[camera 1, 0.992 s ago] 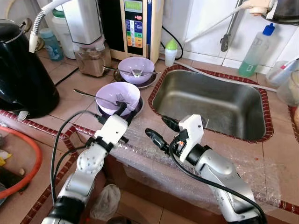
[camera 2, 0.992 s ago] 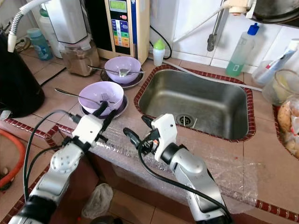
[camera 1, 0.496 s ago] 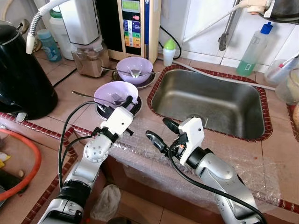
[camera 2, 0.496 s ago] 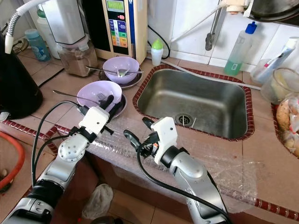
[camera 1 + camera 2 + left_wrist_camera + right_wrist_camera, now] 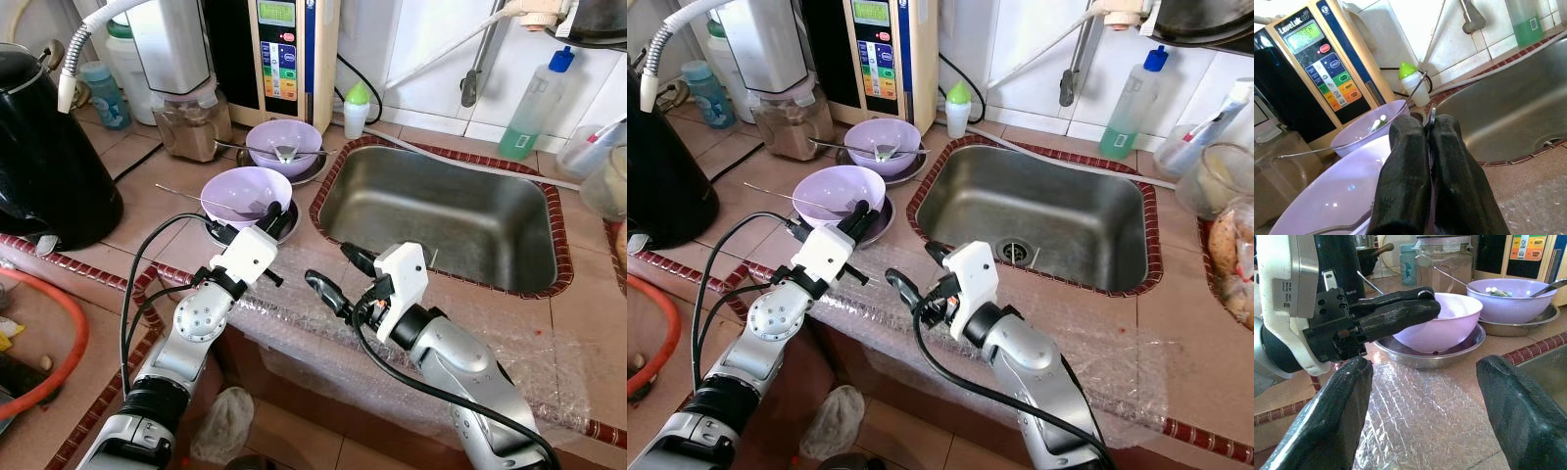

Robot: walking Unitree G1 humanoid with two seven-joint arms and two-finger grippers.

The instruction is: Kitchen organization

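Bowl [image 5: 243,195] sits just beyond closed left hand [image 5: 266,213], near its fingertips.

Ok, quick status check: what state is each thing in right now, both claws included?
Left claw: shut, at the near bowl's rim.
Right claw: open, holding nothing.
Near purple bowl: upright, utensil inside.
Far purple bowl: upright, spoon inside.
Sink: no dishes, dry-looking.
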